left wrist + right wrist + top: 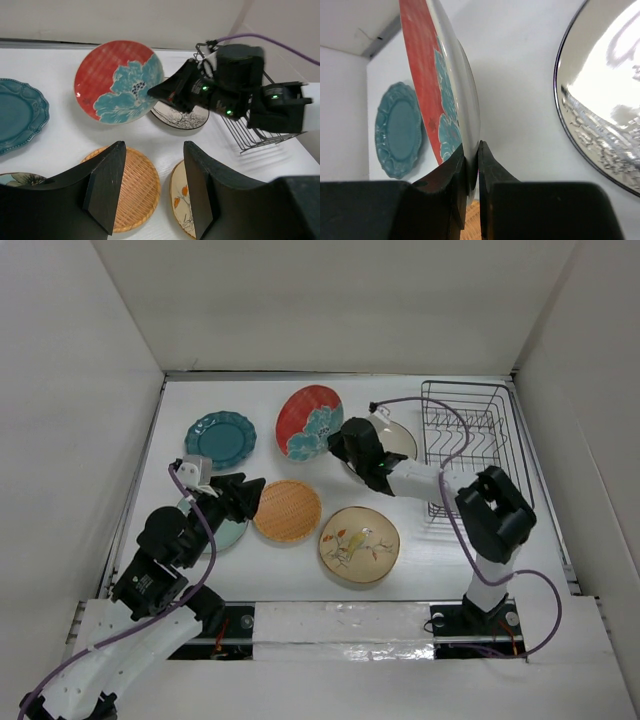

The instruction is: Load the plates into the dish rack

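We find the right tool (471, 152) pressed together on the rim of the red floral plate (309, 422), with its two black fingers pinching the thin white edge. The plate stands tilted up from the tabletop (300, 575), its glossy red face with a teal-blue flower turned toward the left arm. We cannot tell whether its lower rim touches the surface. The left tool (152, 150) is spread, its matte black wedge-shaped fingers apart with nothing between them. It hovers at the left edge of the orange woven-look plate (287, 510), a flat disc with a basket-weave texture. The dark teal plate (221, 438) has a scalloped, embossed rim and lies flat at the far left. The pale teal plate (228, 535) is mostly hidden under the left arm. The beige plate (359, 544), painted with a bird on a branch, lies flat near the front centre. The cream plate (400, 438), with black branches, lies just beside the dish rack (478, 440), partly under the right arm. The dish rack is a rectangular basket of thin black wire with upright tines, at the far right. All six plates are outside it.
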